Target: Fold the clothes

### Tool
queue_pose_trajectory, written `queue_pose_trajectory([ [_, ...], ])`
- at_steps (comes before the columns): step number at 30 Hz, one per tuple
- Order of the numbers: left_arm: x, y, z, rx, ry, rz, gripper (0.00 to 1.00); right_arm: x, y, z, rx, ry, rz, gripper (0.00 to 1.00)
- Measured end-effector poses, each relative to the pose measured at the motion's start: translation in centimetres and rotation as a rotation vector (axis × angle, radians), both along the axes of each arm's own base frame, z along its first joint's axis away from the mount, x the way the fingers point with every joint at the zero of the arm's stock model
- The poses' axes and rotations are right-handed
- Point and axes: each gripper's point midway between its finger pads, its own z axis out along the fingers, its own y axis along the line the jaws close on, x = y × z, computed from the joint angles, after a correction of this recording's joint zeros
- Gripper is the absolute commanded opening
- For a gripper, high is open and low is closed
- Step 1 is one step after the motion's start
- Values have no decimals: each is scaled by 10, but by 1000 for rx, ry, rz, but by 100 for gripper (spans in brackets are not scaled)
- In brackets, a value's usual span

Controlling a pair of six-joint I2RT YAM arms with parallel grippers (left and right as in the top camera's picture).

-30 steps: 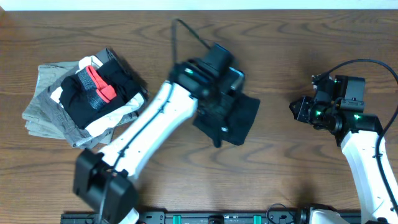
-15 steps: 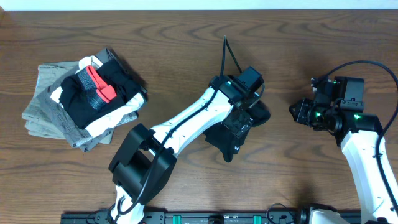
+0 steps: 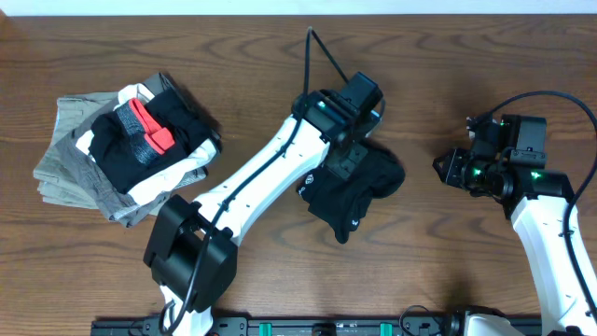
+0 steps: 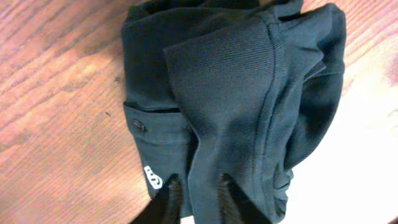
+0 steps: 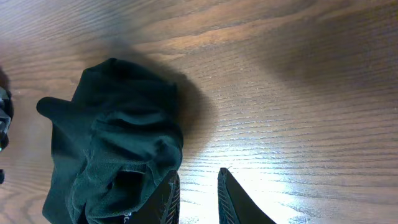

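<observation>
On the wooden table point(image 3: 448, 56), my left arm point(image 3: 252, 191) reaches from 7 o'clock to the clothes point(image 3: 359, 191), a bunched black T-shirt lying just toward 3 o'clock of centre. A stack of folded garments point(image 3: 84, 159) sits at 9 o'clock. My left gripper point(image 4: 197, 180) hovers over the shirt, slightly open and empty. My right gripper point(image 5: 197, 173), off the shirt's 3 o'clock side, stands narrowly parted, empty. A small white logo point(image 4: 153, 177) shows near that left gripper.
</observation>
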Motion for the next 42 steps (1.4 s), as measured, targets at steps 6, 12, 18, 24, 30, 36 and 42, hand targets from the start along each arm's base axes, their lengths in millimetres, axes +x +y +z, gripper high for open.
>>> queue_pose_trajectory([
  [6, -4, -11, -28, -5, 69, -15, 6, 0, 0, 0, 0, 2, 0, 20],
  [12, -32, -36, -53, -83, 227, -69, 6, -2, 0, -1, 1, 11, 0, 20],
  [18, -76, -80, -41, -205, 314, -189, 6, -2, 0, -1, 1, 11, 0, 20],
  [24, -105, -97, -36, -232, 358, -257, 7, -2, 0, -1, -2, 11, -1, 20],
  [30, -110, -105, -22, -303, 385, -273, 8, -1, 0, -1, -2, 5, -1, 20],
  [36, -109, -104, 11, -345, 341, -265, 9, 1, -1, 0, -4, -4, -1, 20],
  [42, -37, -39, 19, -141, 83, -13, 6, 1, -2, 0, -11, -2, -6, 20],
])
